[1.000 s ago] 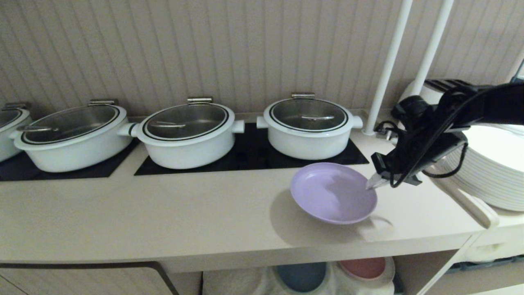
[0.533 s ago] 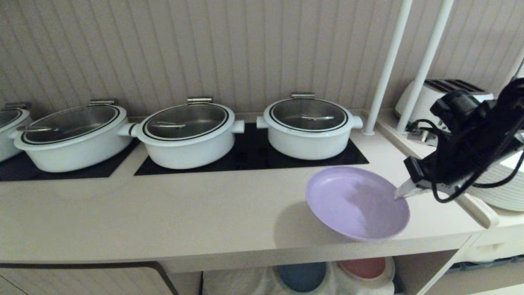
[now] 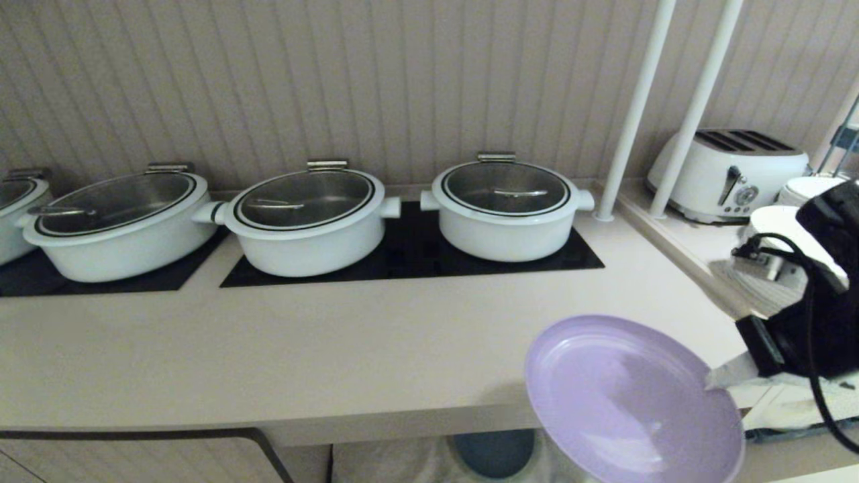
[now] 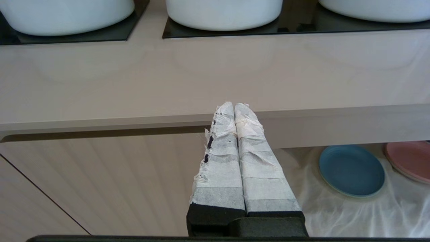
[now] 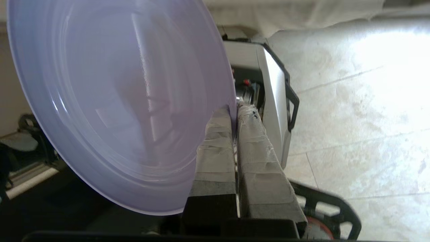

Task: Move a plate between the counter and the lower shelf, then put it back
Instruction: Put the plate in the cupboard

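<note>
On the left, the left end effector (image 4: 240,111) sits parked in front of the desk's thick front edge, its 2 taped fingers (image 4: 221,161) pressed flat together with nothing between them. Along the back of the desk (image 3: 302,335), white lidded pots (image 3: 305,218) stand on black panels (image 3: 409,258). Below the desk, in the lower shelf (image 4: 336,215), a blue plate (image 4: 351,169) and a pink plate (image 4: 408,159) lie side by side on a wrinkled white cloth. Further right, the plate (image 3: 631,399) is off the desk surface, tilted and overhanging the front edge, partly covering the shelf opening in the head view. The right end effector (image 3: 715,381) has it by the right rim: in the right wrist view the 2 taped fingers (image 5: 215,144) are pinched nearly closed on the thin purple edge (image 5: 231,112), one on each face. Behind the right arm stand a white toaster (image 3: 728,171) and 2 white poles (image 3: 644,100).
</note>
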